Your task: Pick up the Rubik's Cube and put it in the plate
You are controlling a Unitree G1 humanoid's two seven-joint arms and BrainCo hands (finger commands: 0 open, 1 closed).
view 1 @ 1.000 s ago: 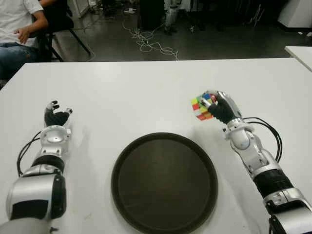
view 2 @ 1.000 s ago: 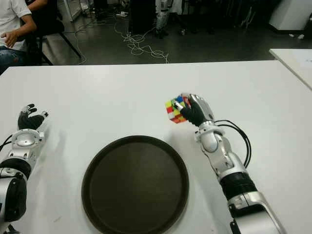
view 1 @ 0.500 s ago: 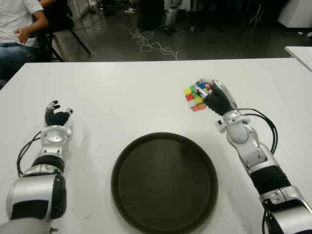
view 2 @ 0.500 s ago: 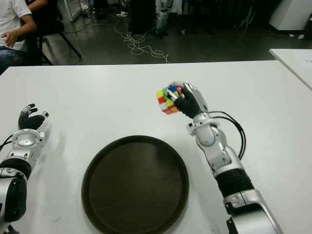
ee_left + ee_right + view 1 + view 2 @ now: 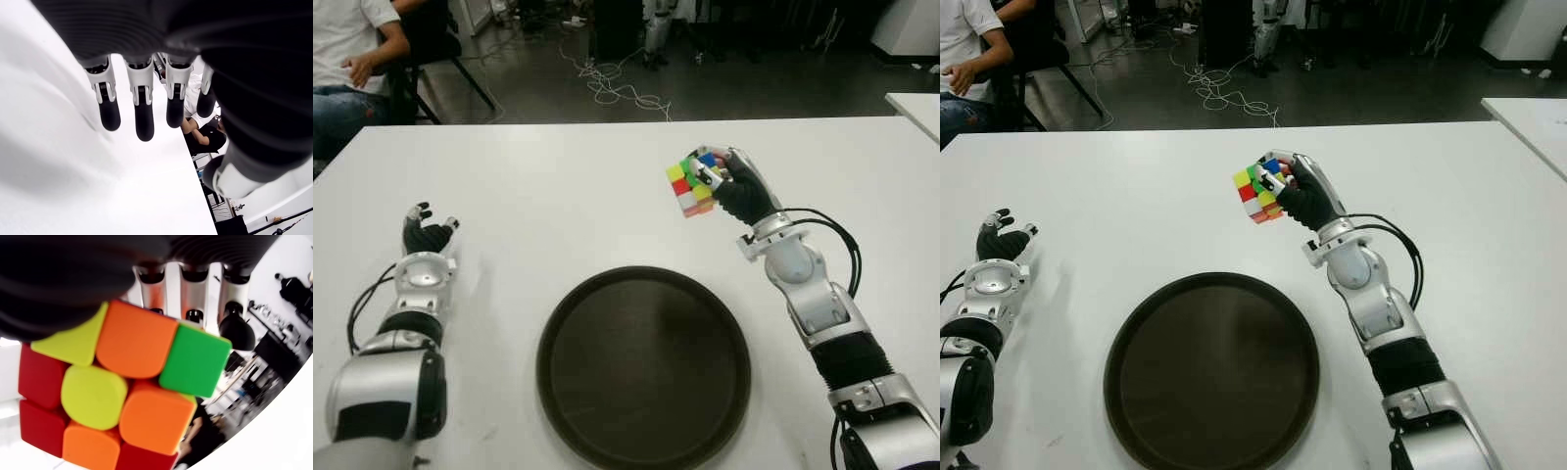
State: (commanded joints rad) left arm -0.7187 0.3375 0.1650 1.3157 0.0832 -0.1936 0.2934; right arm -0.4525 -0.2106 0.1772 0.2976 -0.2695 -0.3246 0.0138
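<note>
My right hand [image 5: 720, 186] is shut on the Rubik's Cube [image 5: 690, 185], a scrambled cube of many colours, held in the air above the white table [image 5: 568, 196]. It hangs beyond the far right rim of the round dark plate [image 5: 643, 364]. In the right wrist view the Rubik's Cube [image 5: 117, 396] fills the picture, with fingers [image 5: 188, 293] curled behind it. My left hand [image 5: 426, 235] shows at the table's left side, its fingers [image 5: 139, 105] extended and holding nothing.
A person in a white shirt [image 5: 352, 59] sits on a chair beyond the table's far left corner. Cables [image 5: 617, 88] lie on the floor behind the table. Another white table's corner [image 5: 915, 108] shows at far right.
My right hand has lifted the cube and carried it up and to the left, toward the plate's far side. The left hand has not moved.
</note>
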